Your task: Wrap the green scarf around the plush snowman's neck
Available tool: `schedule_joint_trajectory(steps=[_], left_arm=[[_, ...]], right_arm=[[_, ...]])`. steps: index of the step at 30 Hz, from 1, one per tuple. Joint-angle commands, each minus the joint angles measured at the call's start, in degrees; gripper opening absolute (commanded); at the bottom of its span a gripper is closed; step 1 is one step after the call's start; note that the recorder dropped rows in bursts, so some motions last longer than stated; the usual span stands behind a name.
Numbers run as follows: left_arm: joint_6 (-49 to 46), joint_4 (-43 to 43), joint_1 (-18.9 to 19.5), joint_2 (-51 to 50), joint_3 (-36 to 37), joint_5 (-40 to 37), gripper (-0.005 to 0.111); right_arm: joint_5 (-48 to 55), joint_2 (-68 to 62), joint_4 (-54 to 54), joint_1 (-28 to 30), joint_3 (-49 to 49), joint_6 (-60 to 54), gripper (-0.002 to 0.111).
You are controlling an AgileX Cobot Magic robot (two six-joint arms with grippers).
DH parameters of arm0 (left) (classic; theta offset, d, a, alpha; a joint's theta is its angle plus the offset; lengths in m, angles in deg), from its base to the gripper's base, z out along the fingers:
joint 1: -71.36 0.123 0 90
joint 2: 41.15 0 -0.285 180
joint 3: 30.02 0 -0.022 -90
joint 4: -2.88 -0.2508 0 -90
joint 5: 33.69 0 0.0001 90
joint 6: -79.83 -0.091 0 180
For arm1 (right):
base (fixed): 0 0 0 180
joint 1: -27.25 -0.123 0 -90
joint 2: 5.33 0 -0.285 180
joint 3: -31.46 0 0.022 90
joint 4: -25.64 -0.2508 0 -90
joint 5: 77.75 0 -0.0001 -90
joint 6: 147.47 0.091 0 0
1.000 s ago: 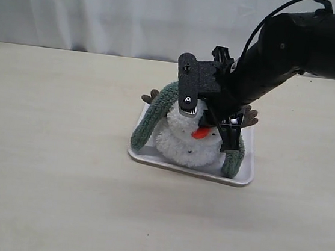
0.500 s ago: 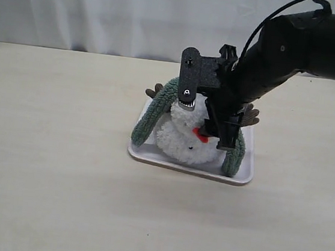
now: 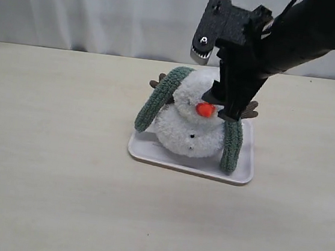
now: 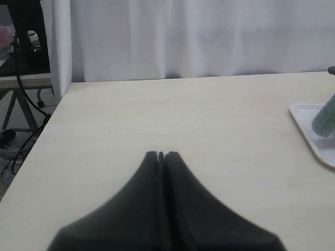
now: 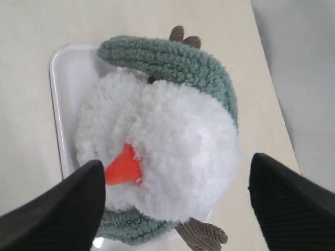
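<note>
The plush snowman (image 3: 187,137) sits upright on a white tray (image 3: 152,154), its orange nose facing front. The green scarf (image 3: 155,103) runs behind its head and neck. One end hangs down the left side and the other (image 3: 231,146) down the right, apart at the front. My right gripper (image 3: 213,82) hangs open just above the head with nothing held. In the right wrist view its fingertips (image 5: 91,183) flank the snowman's head (image 5: 178,141) and the scarf (image 5: 172,60) arcs behind it. My left gripper (image 4: 161,155) is shut and empty, over bare table away from the tray (image 4: 306,123).
Brown twig arms (image 3: 251,109) stick out at both sides of the snowman. A white curtain (image 3: 78,6) hangs behind the table. In the left wrist view the table's edge (image 4: 49,120) shows, with a desk leg and cables beyond it.
My right gripper has opened and risen off the snowman's head. The head, pressed down before, now stands upright. The scarf stays draped behind it.
</note>
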Motion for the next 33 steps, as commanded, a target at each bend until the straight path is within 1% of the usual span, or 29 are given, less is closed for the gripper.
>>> schedule_joint_trajectory(steps=[1,2,3,4,5,9,12,17,20,27,33], left_arm=[[0.1,0.0,0.3,0.1,0.2,0.6,0.0],[0.1,0.0,0.3,0.1,0.2,0.6,0.0],[0.1,0.0,0.3,0.1,0.2,0.6,0.0],[0.1,0.0,0.3,0.1,0.2,0.6,0.0],[0.1,0.0,0.3,0.1,0.2,0.6,0.0],[0.1,0.1,0.3,0.1,0.2,0.6,0.0],[0.1,0.2,0.3,0.1,0.2,0.6,0.0],[0.1,0.2,0.3,0.1,0.2,0.6,0.0],[0.1,0.2,0.3,0.1,0.2,0.6,0.0],[0.1,0.2,0.3,0.1,0.2,0.6,0.0],[0.1,0.2,0.3,0.1,0.2,0.6,0.0]], right_arm=[[-2.2,3.3,-1.9,0.0,0.2,13.2,0.049],[-3.5,3.9,-2.7,0.0,0.2,18.5,0.036],[-4.3,4.3,-2.9,0.0,0.2,21.0,0.026],[-5.1,4.7,-2.9,0.0,0.2,22.1,0.016],[-5.9,4.8,-3.8,0.0,0.2,22.1,0.004],[-11.2,3.9,-9.9,0.0,0.1,22.4,0.004],[-13.9,0.8,-12.5,0.0,-2.0,26.3,0.004],[-11.2,-7.7,-12.5,0.0,-9.5,32.8,0.004],[-9.6,-12.8,-12.5,0.0,-13.0,32.9,0.004],[-10.8,-19.0,-11.3,0.0,-14.2,32.8,0.004],[-8.7,-19.8,-11.4,0.0,-14.3,32.8,0.004]])
